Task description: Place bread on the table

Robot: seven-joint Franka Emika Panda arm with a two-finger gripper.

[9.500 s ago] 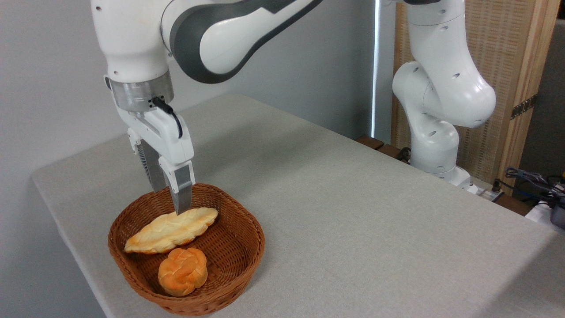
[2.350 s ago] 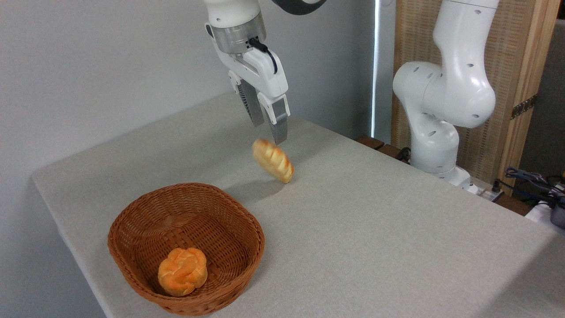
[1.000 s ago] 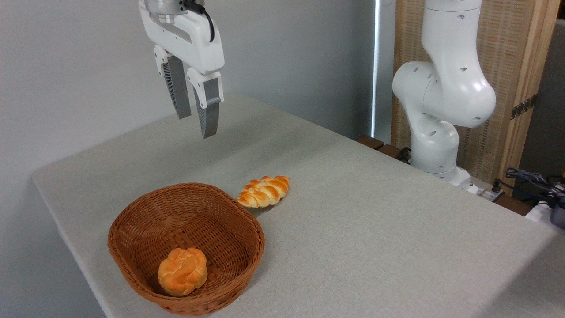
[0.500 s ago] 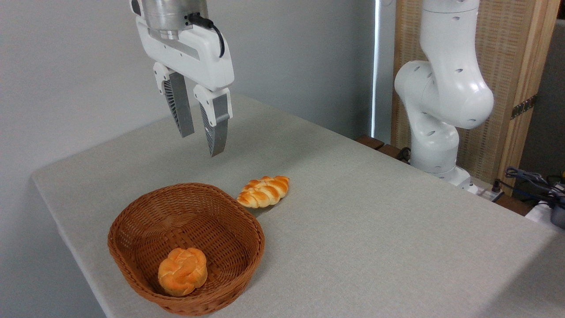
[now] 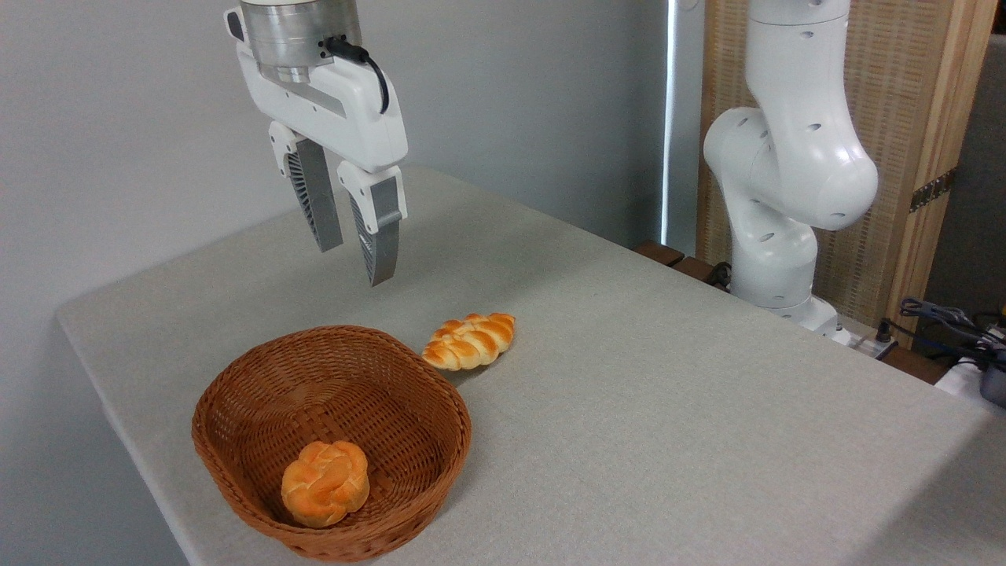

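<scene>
The braided bread (image 5: pixel 469 341) lies on the light grey table (image 5: pixel 676 409), just behind and right of the wicker basket's rim. My gripper (image 5: pixel 355 262) hangs open and empty in the air above the table, up and to the left of the bread, over the basket's far side. Nothing sits between its fingers (image 5: pixel 379 236).
A brown woven basket (image 5: pixel 236 377) stands at the table's front left, holding a small round orange bun (image 5: pixel 325 482). The arm's white base (image 5: pixel 774 228) rises at the table's far right edge. Cables (image 5: pixel 943 318) lie at the far right.
Over the last second my open gripper has come down slightly and shifted a little right. The bread, dropped on the table earlier, has stayed still beside the basket.
</scene>
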